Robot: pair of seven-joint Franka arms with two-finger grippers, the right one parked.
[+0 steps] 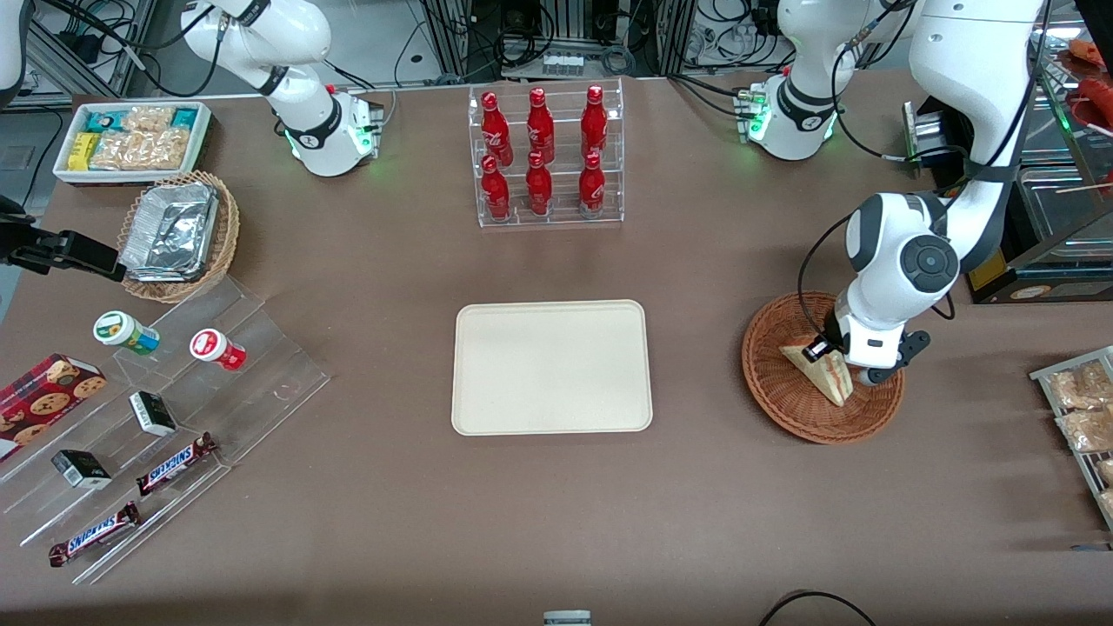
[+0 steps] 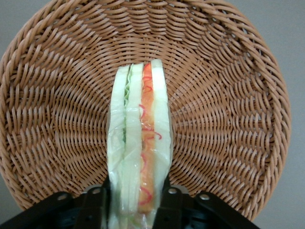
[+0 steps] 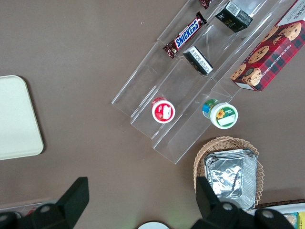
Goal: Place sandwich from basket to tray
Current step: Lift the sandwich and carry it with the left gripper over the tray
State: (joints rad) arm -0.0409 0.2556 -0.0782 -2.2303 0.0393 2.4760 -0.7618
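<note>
The sandwich (image 1: 823, 369) (image 2: 140, 138), a pale wedge in clear wrap with a red and green filling stripe, stands on edge in the round reddish-brown wicker basket (image 1: 783, 404) (image 2: 228, 119) toward the working arm's end of the table. My left gripper (image 1: 845, 363) (image 2: 136, 210) is down inside the basket, its black fingers (image 2: 97, 202) pressed against both bread faces, shut on the sandwich. The cream rectangular tray (image 1: 487, 417) (image 3: 19, 119) lies flat at the table's middle, beside the basket, with nothing on it.
A clear rack of red bottles (image 1: 548, 156) stands farther from the front camera than the tray. Toward the parked arm's end are a clear stepped display of snacks (image 1: 174, 409), a tan basket of foil containers (image 1: 178, 235) and a white snack bin (image 1: 130, 139). Snack packets (image 1: 1083, 409) lie beside the basket.
</note>
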